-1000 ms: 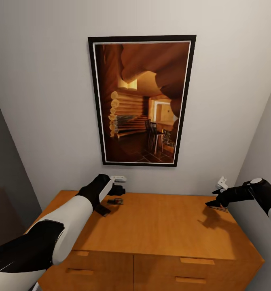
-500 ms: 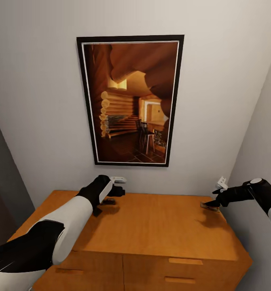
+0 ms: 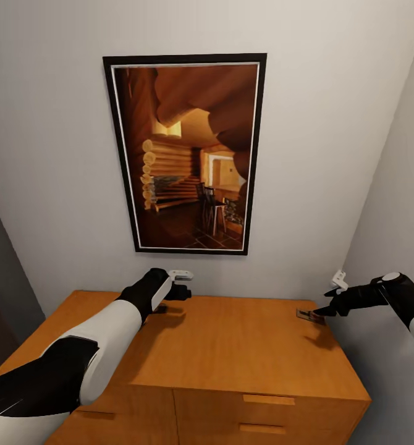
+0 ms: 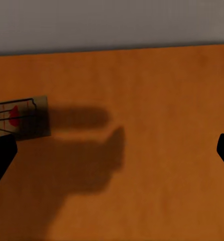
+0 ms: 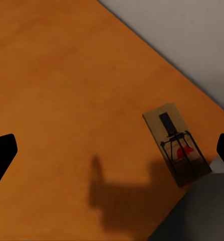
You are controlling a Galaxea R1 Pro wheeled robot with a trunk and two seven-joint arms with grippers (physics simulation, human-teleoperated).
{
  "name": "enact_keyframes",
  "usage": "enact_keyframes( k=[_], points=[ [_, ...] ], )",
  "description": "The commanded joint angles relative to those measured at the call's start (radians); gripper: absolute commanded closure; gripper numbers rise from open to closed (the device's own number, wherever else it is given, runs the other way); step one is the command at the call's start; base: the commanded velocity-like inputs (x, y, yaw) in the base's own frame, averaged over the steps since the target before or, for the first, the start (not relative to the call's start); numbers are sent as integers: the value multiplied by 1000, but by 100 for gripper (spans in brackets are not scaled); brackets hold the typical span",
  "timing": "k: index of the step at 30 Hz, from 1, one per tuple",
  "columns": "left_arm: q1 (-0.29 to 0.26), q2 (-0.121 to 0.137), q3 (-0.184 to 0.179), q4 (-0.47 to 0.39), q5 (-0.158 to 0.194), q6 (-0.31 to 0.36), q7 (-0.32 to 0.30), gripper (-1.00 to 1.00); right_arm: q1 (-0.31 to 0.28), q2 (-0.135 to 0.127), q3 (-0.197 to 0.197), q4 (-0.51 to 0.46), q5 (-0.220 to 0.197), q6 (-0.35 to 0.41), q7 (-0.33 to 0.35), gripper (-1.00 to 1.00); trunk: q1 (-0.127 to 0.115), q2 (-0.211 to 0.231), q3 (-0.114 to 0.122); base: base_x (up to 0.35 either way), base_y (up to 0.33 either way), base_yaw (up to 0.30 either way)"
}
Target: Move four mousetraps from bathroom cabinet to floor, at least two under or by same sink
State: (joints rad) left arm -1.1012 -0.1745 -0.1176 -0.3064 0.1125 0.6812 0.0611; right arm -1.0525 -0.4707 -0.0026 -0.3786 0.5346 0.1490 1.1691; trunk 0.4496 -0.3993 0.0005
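Note:
The orange-brown cabinet (image 3: 232, 346) stands against the wall, its flat top below both arms. One mousetrap (image 3: 308, 315) lies near the top's far right corner, just left of my right gripper (image 3: 327, 307). In the right wrist view this mousetrap (image 5: 176, 143) lies flat, off to one side of the open right gripper (image 5: 112, 150). Another mousetrap (image 4: 20, 118) lies beside one fingertip of my open left gripper (image 4: 112, 155). In the head view my left gripper (image 3: 180, 290) hovers over the top's far left, and its forearm hides that trap. Neither gripper holds anything.
A large framed picture (image 3: 185, 154) of a log interior hangs on the grey wall above the cabinet. A side wall (image 3: 392, 259) closes in at the right, close to my right arm. Drawer handles (image 3: 267, 400) show on the cabinet front.
The whole head view has shifted left, so the camera has moved. Relative to the cabinet top, both grippers now sit further right, and each mousetrap lies further left of its gripper.

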Motion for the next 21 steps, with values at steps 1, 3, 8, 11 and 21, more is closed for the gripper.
enact_keyframes(
  k=[1, 3, 8, 11, 21],
  points=[
    [0, 0, -5, -1, 10, 3, 6, -100, 0, 0, 0, -2, 1, 10, 4, -100, 0, -1, 0, 0, -13, 0],
    [0, 0, -5, -1, 10, 3, 6, -100, 0, 0, 0, -2, 1, 10, 4, -100, 0, -1, 0, 0, -9, 0],
    [0, 0, -5, -1, 10, 2, 6, -100, 0, 0, 0, -2, 1, 10, 4, -100, 0, -1, 0, 0, -4, 0],
    [0, 0, -5, 0, 10, 2, 6, -100, 0, 0, -1, -2, 1, 10, 4, -100, 0, -1, 0, 0, -1, 0],
    [0, 0, -5, 0, 10, 1, 6, -100, 0, 0, -1, -2, 1, 10, 5, -100, 0, -1, 0, 0, 0, 0]
  ],
)
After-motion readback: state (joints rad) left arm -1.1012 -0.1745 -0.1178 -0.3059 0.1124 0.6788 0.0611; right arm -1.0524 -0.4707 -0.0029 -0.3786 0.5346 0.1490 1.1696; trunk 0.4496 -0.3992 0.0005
